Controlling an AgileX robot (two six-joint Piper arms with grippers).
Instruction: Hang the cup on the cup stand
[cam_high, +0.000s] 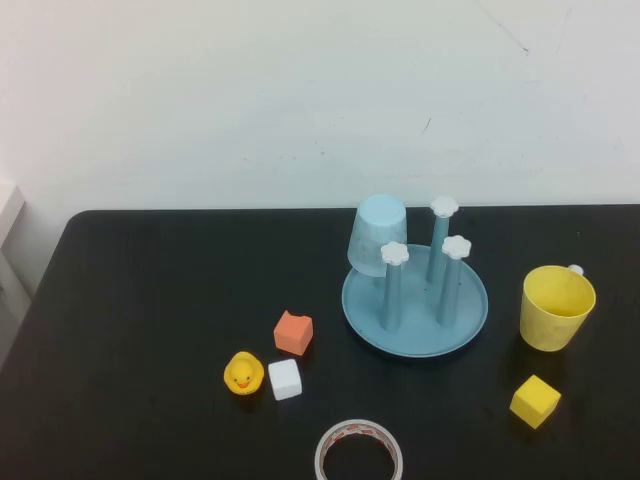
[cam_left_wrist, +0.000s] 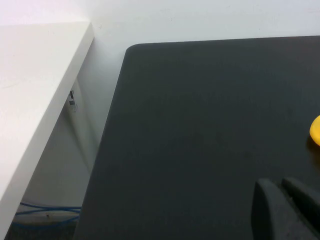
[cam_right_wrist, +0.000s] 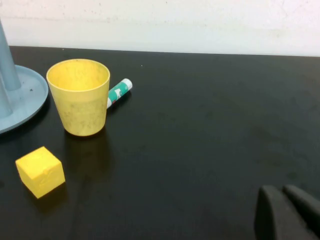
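The cup (cam_high: 556, 307) stands upright, mouth up, on the black table (cam_high: 140, 330), just to the right of the stand (cam_high: 414, 305) and apart from it. In the right wrist view the cup (cam_right_wrist: 79, 96) has a small green-and-white tube (cam_right_wrist: 119, 92) lying right behind it, and a yellow cube (cam_right_wrist: 40, 171) sits near it on the robot's side; the same cube (cam_high: 535, 401) shows in the high view. The stand is a light blue round dish with three upright posts capped in white flowers, and a pale blue cup (cam_high: 377, 234) hangs upside down, tilted, over its back left part. Left of the stand lie an orange block (cam_high: 293, 332), a white block (cam_high: 285, 379) and a rubber duck (cam_high: 243, 374), close together. A roll of tape (cam_high: 358, 451) lies at the table's near edge, nearer the robot than the stand. Behind the table is a plain white wall (cam_high: 300, 90), and a white shelf (cam_left_wrist: 35, 90) stands beside the table's left edge, with blue cables (cam_left_wrist: 40, 212) on the floor under it. The left gripper (cam_left_wrist: 282, 207) hovers over bare table far left of the stand, fingers pressed together, holding nothing. The right gripper (cam_right_wrist: 285, 210) hovers over the table right of the cup, fingers likewise together and empty.
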